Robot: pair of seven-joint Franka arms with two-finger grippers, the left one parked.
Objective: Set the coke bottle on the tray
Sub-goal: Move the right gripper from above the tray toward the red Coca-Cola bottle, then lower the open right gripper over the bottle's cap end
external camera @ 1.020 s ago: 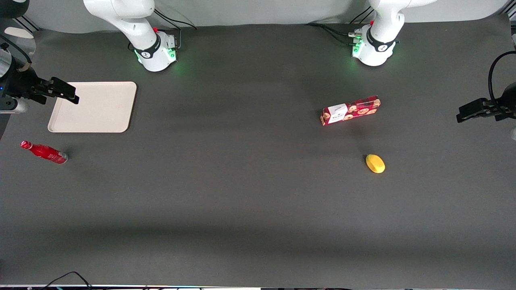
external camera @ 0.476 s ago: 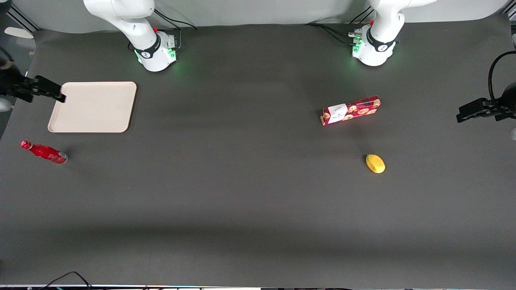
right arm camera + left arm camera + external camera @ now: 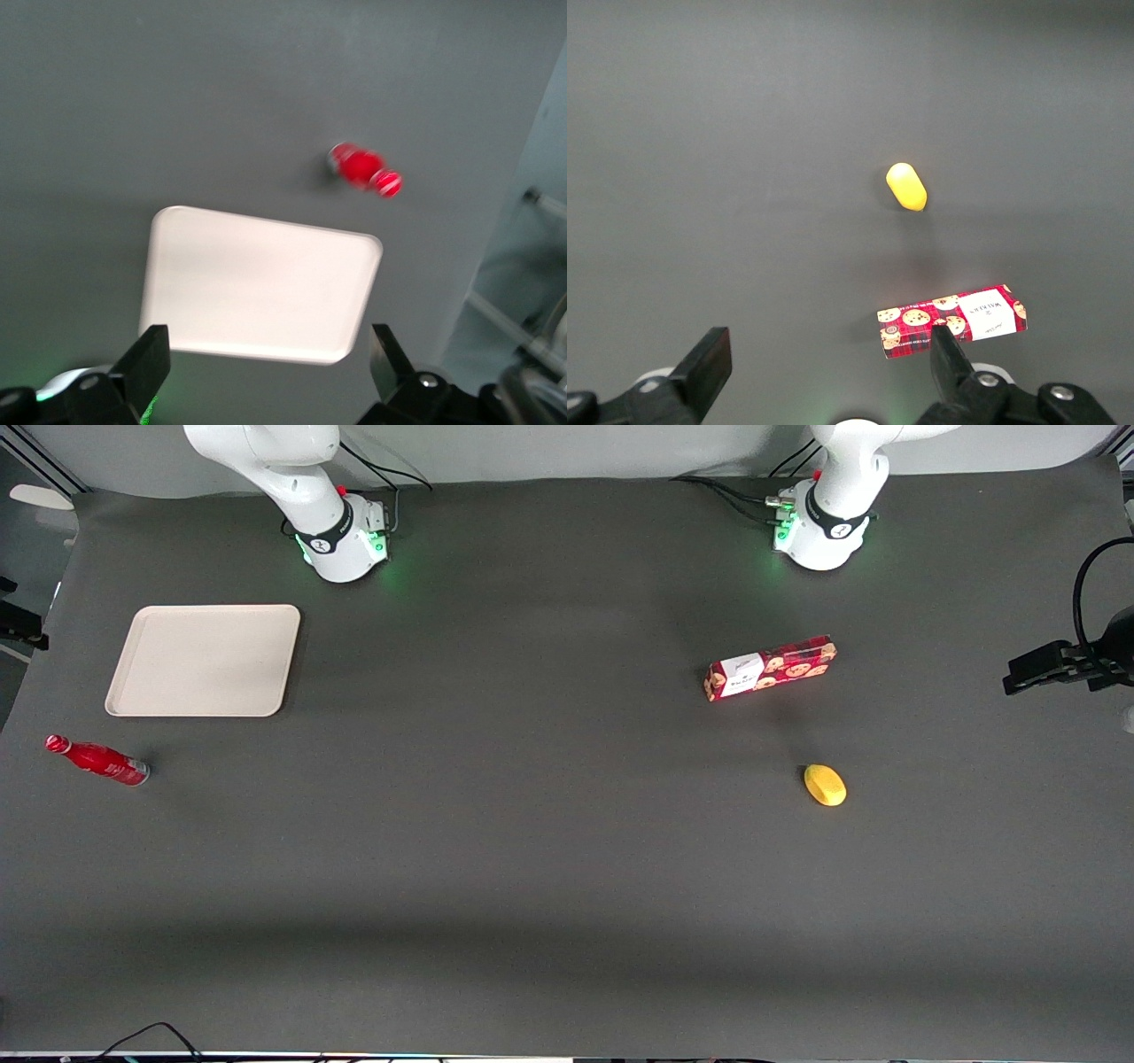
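Since a second ago the right arm's gripper [image 3: 266,372] has swung off the tray's edge and out past the working arm's end of the surface [image 3: 549,868]; in the front view only a dark sliver of it shows at the frame edge. Its wrist view shows the two fingers [image 3: 146,363] spread wide apart with nothing between them, held high above the tray [image 3: 204,660]. That beige tray lies flat and bare near the working arm's base. The coke bottle [image 3: 97,760] lies on its side on the surface, apart from the tray and nearer to the front camera, its red cap pointing toward the table's edge; in the wrist view it is blurred, so its lettering cannot be read. Toward the parked arm's end lie a red cookie box [image 3: 771,668] and, nearer the camera, a small yellow object [image 3: 825,785], perhaps a lemon.
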